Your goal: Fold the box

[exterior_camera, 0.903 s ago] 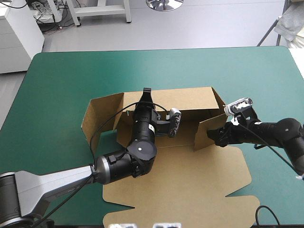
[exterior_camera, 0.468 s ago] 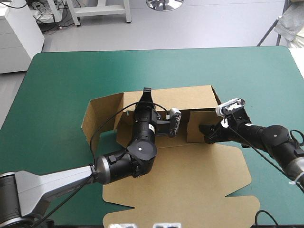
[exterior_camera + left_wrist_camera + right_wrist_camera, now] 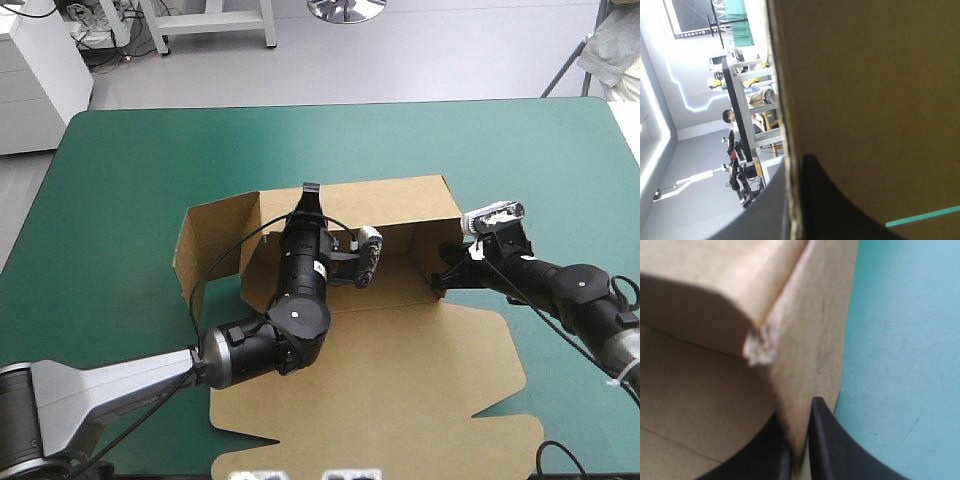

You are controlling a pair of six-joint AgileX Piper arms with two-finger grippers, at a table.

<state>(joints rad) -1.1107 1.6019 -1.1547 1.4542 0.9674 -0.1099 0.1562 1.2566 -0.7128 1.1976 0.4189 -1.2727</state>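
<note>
Table [image 3: 130, 160] with its teal-green cover fills most of the high view. The box [image 3: 395, 290] sits at the middle of the frame and runs down toward the lower centre. Its lid [image 3: 400, 390] lies flat across the lower half. Above it the back wall [image 3: 395, 205] stands upright across the centre. A flap [image 3: 205, 245] angles out at centre left, and the right wall [image 3: 428, 255] is raised at centre right, meeting the back wall at a corner.

My left arm [image 3: 120, 385] reaches up from the lower left, and the left gripper [image 3: 308, 195] sits at the back wall's top edge. In its wrist view I see the board's edge running between the two black fingers [image 3: 840, 200], one on each face, all but closed on the box.

My right arm [image 3: 580, 290] comes in from the right edge, with the right gripper [image 3: 443, 278] at the near end of the right wall. Its wrist view shows that wall pinched between the fingers, nearly shut, with brown board on one side of the gripper and bare cover on the other.
</note>
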